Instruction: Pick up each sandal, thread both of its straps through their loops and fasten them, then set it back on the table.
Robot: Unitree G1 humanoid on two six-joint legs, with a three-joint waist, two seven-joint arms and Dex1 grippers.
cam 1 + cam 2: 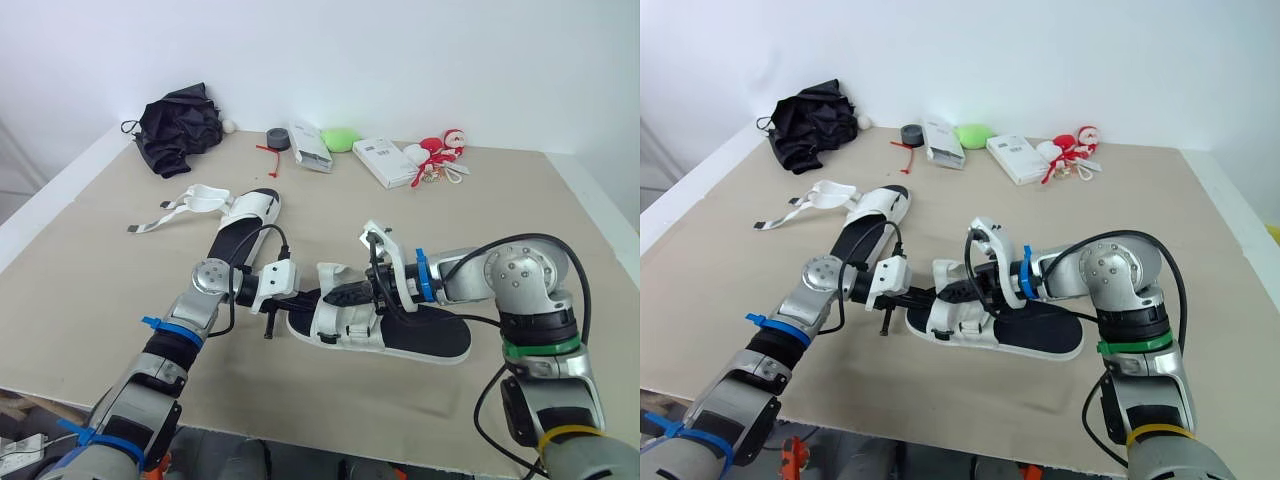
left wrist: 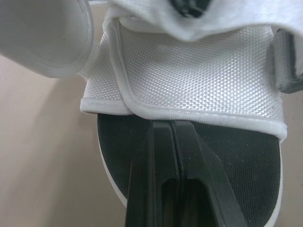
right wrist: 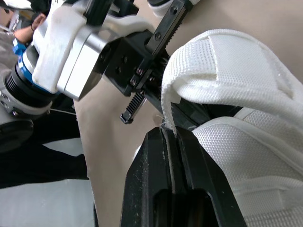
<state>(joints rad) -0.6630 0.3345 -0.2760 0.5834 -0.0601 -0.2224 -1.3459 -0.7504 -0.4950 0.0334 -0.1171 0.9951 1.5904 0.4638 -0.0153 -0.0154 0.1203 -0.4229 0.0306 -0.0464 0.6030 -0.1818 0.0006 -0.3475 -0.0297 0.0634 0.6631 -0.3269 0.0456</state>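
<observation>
**Here, both tools at the near sandal**

The near sandal (image 1: 430,335) lies on the desk (image 1: 80,260) close to its front edge, black footbed up. Its toe points to the robot's left and its heel to the right. Both arms reach in over its toe half from opposite sides.

The left tool (image 2: 173,125) comes in from the toe end. Its two black fingers are pressed together, and their tips meet right at the hem of the front strap (image 2: 199,71), over the black footbed. I cannot tell whether they pinch the hem or only touch it.

The right tool (image 3: 166,135) comes in from the heel side. Its fingers are closed on the edge of the second strap (image 3: 227,71), which arches up and folds over above them. The two tools sit just beside each other.

The far sandal (image 1: 240,225) lies further back on the robot's left, with two loose straps (image 1: 160,215) trailing flat on the desk.

Along the back edge are a black bundle (image 1: 180,128), a grey tape roll (image 1: 278,138), a green lump (image 1: 340,138), two white boxes (image 1: 385,162) and a red-and-white doll (image 1: 445,150).
</observation>
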